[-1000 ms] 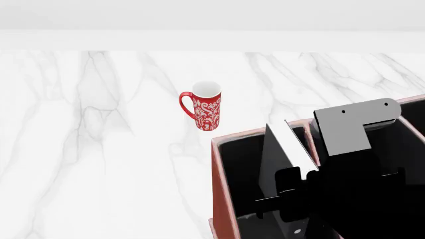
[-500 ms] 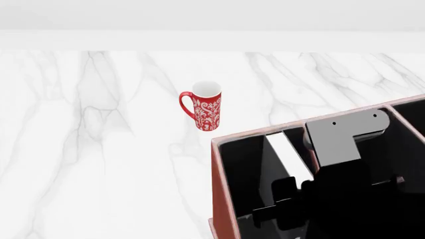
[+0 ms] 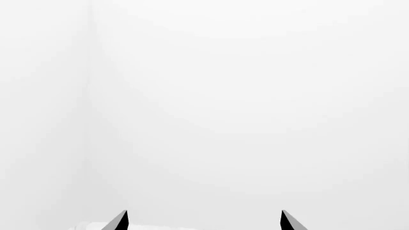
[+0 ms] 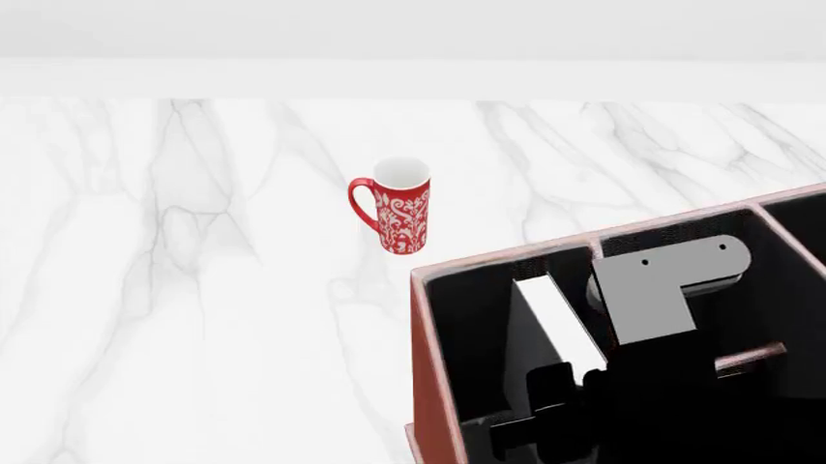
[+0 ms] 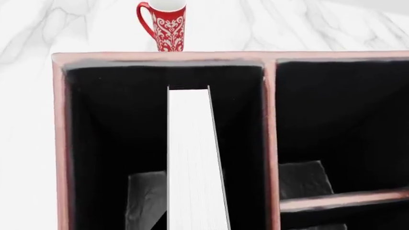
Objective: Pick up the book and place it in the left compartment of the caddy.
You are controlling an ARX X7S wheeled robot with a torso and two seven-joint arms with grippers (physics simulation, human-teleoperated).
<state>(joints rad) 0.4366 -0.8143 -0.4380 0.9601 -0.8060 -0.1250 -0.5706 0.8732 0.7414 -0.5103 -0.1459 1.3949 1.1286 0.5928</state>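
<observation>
Head view shows my right claw (image 4: 558, 411) down in the caddy's (image 4: 432, 358) left compartment (image 4: 478, 329), gripping the book (image 4: 558, 324) on edge between its fingers; my left claw (image 3: 203, 221) is open, away from it.

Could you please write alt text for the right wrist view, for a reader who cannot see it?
A thick black book with white page edges stands on edge inside the long left compartment of a reddish-brown, black-lined caddy, seen from above. A red patterned mug stands on the white marble counter just beyond the caddy's far rim.
</observation>
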